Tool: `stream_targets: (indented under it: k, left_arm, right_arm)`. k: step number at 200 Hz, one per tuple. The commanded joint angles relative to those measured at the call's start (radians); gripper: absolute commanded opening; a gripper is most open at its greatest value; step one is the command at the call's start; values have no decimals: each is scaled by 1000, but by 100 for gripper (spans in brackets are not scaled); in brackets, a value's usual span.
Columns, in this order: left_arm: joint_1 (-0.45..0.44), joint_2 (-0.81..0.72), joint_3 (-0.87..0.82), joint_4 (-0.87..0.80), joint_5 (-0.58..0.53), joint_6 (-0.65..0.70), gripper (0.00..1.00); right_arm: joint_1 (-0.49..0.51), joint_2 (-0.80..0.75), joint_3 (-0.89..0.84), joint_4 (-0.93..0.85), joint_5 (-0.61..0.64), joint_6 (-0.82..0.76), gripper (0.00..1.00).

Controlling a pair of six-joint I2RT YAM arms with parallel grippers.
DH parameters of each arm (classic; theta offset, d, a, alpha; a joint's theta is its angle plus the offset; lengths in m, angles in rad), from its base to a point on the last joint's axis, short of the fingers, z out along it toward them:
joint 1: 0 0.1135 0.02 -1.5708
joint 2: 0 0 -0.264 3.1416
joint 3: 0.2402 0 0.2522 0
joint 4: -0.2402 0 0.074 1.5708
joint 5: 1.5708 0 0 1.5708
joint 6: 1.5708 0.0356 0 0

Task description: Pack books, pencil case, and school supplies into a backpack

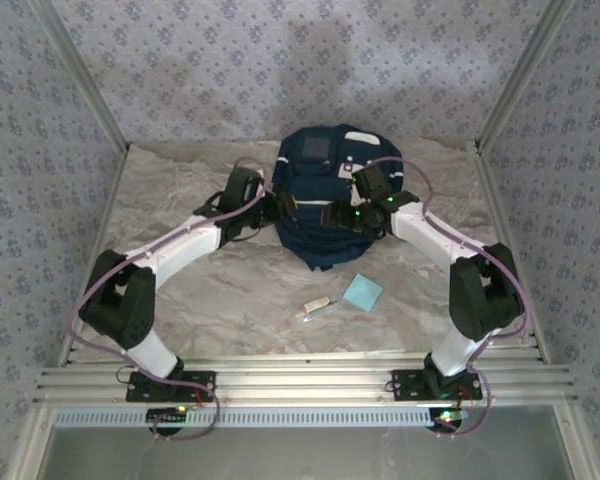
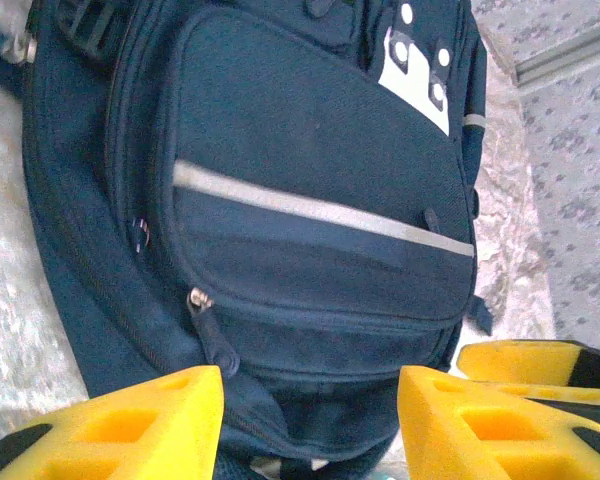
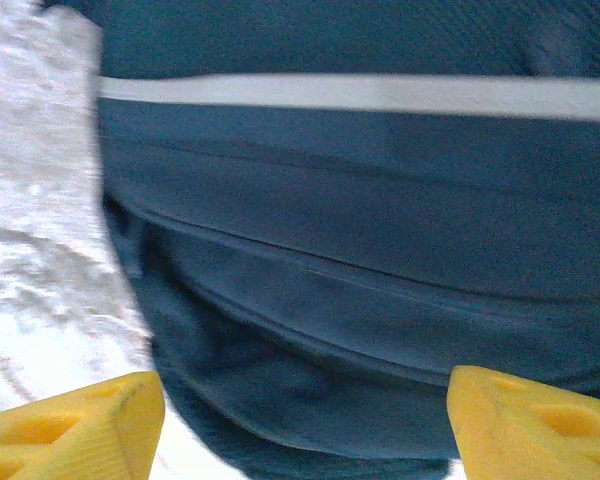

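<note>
**Tools flanking the backpack while two supplies are waiting outside it**

Fabric is filling both wrist views: the navy backpack (image 1: 325,180) is lying toward the far middle of the table (image 1: 230,290), and the arms are reaching in at it from either side. The left tool (image 1: 270,208) is sitting at the bag's left edge with its yellow fingers (image 2: 160,420) standing apart and nothing between them. The front pocket and a zipper pull (image 2: 198,298) are lying just beyond them. The right tool (image 1: 335,215) is hovering over the bag's right half, with its jaws spread wide and gripping nothing. The light-blue pad (image 1: 362,292) and the slim white stick (image 1: 316,308) are resting on the table nearer the arm bases, close together and well apart from the bag.

Judging by this, the arms are working on the bag itself, probably readying or holding a compartment. No open mouth is showing, so I cannot tell whether any compartment is unzipped. The next move is likely calling for one tool to hold an opening wide while the other drops back for the pad or the stick. Both are lying flat, so a low, careful pinch will be needed.
</note>
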Motion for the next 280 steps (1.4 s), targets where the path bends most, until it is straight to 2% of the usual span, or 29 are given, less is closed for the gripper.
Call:
stream_targets:
  k: [1, 55, 98, 131, 154, 179, 188, 206, 223, 256, 267, 280]
  left_arm:
    - [-5, 79, 92, -167, -1, 172, 49]
    - [-18, 258, 277, -310, -28, 165, 48]
    - [-31, 358, 370, -408, -42, 175, 44]
    - [-36, 386, 387, -439, -47, 194, 36]
    - [-37, 409, 399, -479, -48, 218, 21]
    - [-36, 412, 391, -519, -68, 249, 19]
    - [-36, 412, 392, -531, -68, 256, 21]
    - [-37, 417, 410, -556, -62, 262, 37]
    - [-37, 415, 425, -560, -18, 251, 45]
    - [-55, 380, 444, -534, 17, 212, 49]
    - [-66, 374, 454, -535, -6, 215, 49]
    - [-82, 394, 494, -579, -82, 236, 50]
  right_arm:
    - [-17, 0, -15, 16, 48, 23, 76]
    - [-25, 54, -15, 37, 43, 15, 76]
    - [-7, 67, -68, 42, 49, 18, 76]
    - [5, 100, -87, 64, 44, 32, 76]
    - [32, 147, -84, 46, 91, 24, 75]
    - [61, 194, -89, 28, 139, 22, 75]
    - [63, 202, -100, 37, 138, 32, 75]
    - [64, 217, -110, 50, 130, 45, 75]
    - [68, 213, -105, 51, 130, 44, 75]
    - [77, 200, -75, 22, 161, 23, 75]
    - [77, 200, -71, 19, 161, 21, 75]
    - [77, 202, -72, 20, 155, 21, 75]
